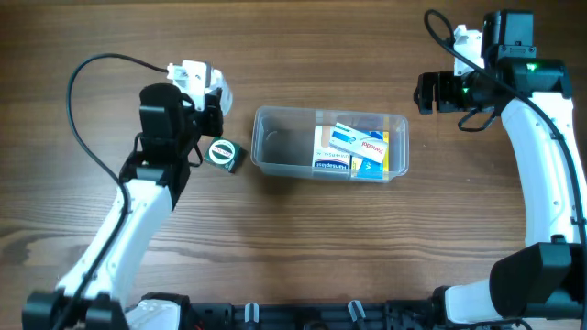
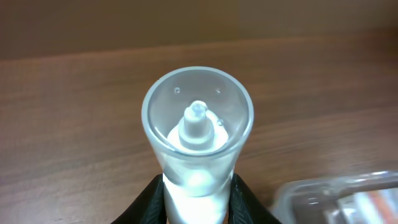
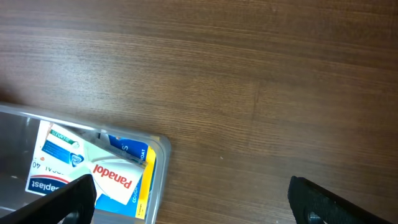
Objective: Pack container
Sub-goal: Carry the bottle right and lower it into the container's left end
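The clear spray bottle [image 2: 198,140] is pinched at its body by the left gripper [image 2: 199,205], presumably for transfer. The container [image 1: 278,139] lies at 3 o'clock, with medicine boxes [image 1: 353,148] in its right half. The right gripper [image 3: 193,202] is spread wide, well apart from it.

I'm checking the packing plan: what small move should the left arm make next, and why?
Probably carry the spray bottle toward the container. The left gripper has its fingers on both sides of the bottle. The container's half nearer that arm is bare, with the boxes filling the other.
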Controlling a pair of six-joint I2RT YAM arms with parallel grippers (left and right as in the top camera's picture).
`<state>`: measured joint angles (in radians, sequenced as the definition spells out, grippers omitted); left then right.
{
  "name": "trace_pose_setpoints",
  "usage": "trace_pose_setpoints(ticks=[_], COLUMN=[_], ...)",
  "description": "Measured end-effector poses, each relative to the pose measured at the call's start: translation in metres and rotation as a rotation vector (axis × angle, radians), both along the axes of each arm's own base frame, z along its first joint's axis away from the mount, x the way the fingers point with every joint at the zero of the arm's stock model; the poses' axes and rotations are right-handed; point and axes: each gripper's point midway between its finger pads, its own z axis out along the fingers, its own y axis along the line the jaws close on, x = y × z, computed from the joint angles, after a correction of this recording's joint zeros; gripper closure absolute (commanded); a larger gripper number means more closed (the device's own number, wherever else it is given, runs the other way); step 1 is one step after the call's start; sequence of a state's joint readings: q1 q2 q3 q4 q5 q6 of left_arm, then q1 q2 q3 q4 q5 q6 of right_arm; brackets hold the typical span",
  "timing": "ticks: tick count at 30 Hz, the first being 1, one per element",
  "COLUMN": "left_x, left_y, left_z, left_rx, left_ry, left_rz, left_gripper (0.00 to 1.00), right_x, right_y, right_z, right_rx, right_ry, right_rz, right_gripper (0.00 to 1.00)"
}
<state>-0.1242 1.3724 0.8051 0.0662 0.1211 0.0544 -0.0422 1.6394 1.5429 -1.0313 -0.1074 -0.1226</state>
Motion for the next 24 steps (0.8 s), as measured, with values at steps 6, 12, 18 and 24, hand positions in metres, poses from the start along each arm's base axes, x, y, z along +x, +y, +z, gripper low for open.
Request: trace_pose_setpoints(ticks=[6,12,18,24], left_x=[-0.032,-0.057,-0.072,-0.067], left_y=[-0.026,-0.053,-0.077,-0.087], left_z=[0.041,0.050,0.034,-0.003], left_rx=[-0.074,-0.153,-0.176,-0.144], left_ry=[-0.034,0.002,0.087,0.180], left_rz=[-0.029,-0.063,-0.082,-0.041], left_gripper=[0.75,0.77,0.76,0.78], right_x=[0.000,0.000,0.000,0.000], right_y=[0.000,0.000,0.000,0.000], right_z=[0.000,0.000,0.000,0.000], right_rx=[0.000,0.000,0.000,0.000], right_ry=[0.000,0.000,0.000,0.000], right_rz=[0.000,0.000,0.000,0.000], right_gripper=[0.00,0.00,0.00,0.00])
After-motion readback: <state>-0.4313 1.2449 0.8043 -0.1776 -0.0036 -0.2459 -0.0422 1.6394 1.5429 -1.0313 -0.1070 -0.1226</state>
